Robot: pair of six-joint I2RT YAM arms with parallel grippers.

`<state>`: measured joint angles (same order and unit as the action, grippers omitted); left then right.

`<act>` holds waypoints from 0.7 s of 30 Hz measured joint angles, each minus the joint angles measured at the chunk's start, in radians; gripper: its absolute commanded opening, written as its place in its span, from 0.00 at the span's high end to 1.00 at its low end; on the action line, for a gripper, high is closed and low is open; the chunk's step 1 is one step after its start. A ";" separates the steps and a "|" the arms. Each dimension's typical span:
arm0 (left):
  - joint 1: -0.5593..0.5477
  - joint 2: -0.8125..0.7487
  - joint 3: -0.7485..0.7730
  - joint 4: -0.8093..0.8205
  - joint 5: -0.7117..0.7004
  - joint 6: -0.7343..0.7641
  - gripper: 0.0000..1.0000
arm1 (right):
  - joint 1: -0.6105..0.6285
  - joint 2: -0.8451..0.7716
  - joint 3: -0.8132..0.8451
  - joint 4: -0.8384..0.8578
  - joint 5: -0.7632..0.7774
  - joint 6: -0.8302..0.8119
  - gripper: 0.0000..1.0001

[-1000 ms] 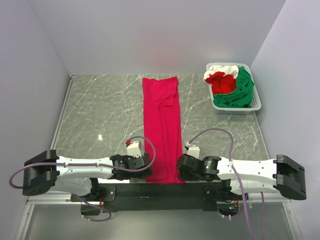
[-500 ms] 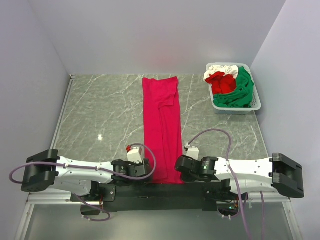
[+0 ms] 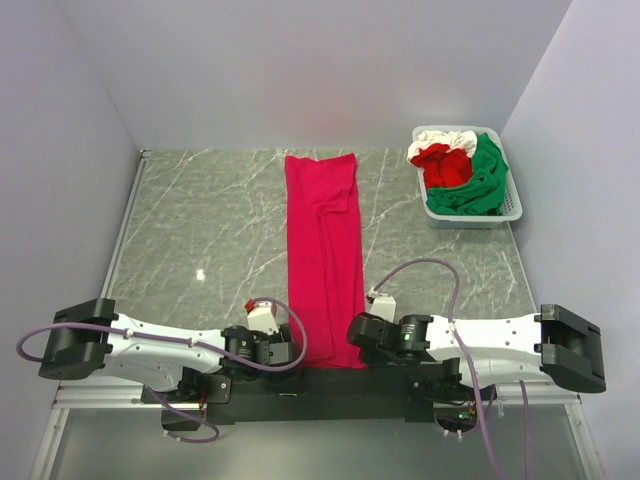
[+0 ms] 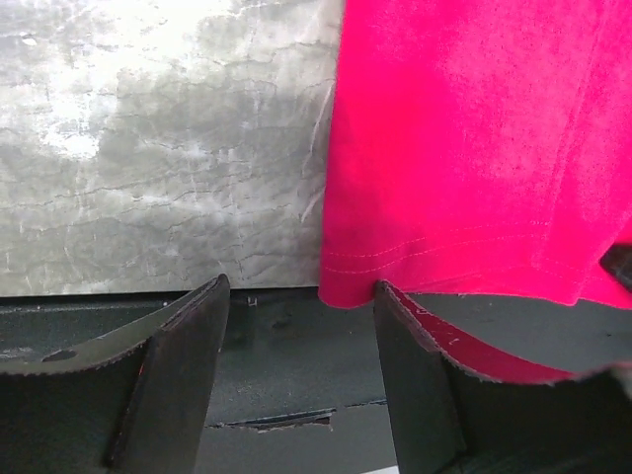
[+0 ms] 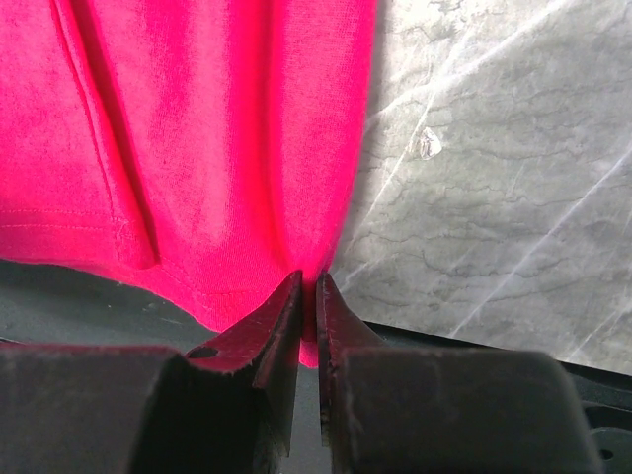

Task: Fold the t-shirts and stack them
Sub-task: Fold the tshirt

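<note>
Your crimson t-shirt (image 3: pixel 323 255) lies folded lengthwise into a long, narrow strip down the middle of the bench (image 3: pixel 200 220), running from the far edge to the near one. The cloth is a soft, matte knit with a few long lengthwise creases. Its stitched hem hangs just over the black strip (image 3: pixel 320 380) along the bench's near edge.

At the hem's right corner your right tool (image 5: pixel 307 296) has its two dark, wedge-shaped fingers drawn almost together, and a fold of the crimson cloth is pinched in the slit between them. At the hem's left corner your left tool (image 4: pixel 301 286) stands apart. Its flat, rough-edged fingers straddle the corner, and a little of the cloth lies against the inner face of the right one, but nothing is gripped.

The bench top is smooth grey stone-patterned sheet with pale veins and a glossy shine.

Well apart, in the far right corner, sits the white slotted plastic basket (image 3: pixel 505 205). Crumpled in it are a green shirt (image 3: pixel 485 180), a red shirt (image 3: pixel 445 165) and a white shirt (image 3: pixel 440 138).
</note>
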<state>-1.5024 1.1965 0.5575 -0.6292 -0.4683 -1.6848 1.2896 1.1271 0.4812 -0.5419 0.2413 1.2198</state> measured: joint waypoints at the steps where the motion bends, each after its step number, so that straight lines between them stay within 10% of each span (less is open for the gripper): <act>1: -0.001 -0.004 -0.004 -0.001 -0.001 -0.009 0.34 | 0.002 0.002 0.002 0.000 0.000 0.000 0.85; 21: -0.010 0.032 0.001 -0.025 -0.016 -0.058 0.63 | 0.029 0.027 0.016 0.003 0.004 0.021 0.89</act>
<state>-1.5124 1.2282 0.5583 -0.6544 -0.4843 -1.7428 1.3182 1.1542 0.4976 -0.5388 0.2455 1.2411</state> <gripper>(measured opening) 0.394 0.127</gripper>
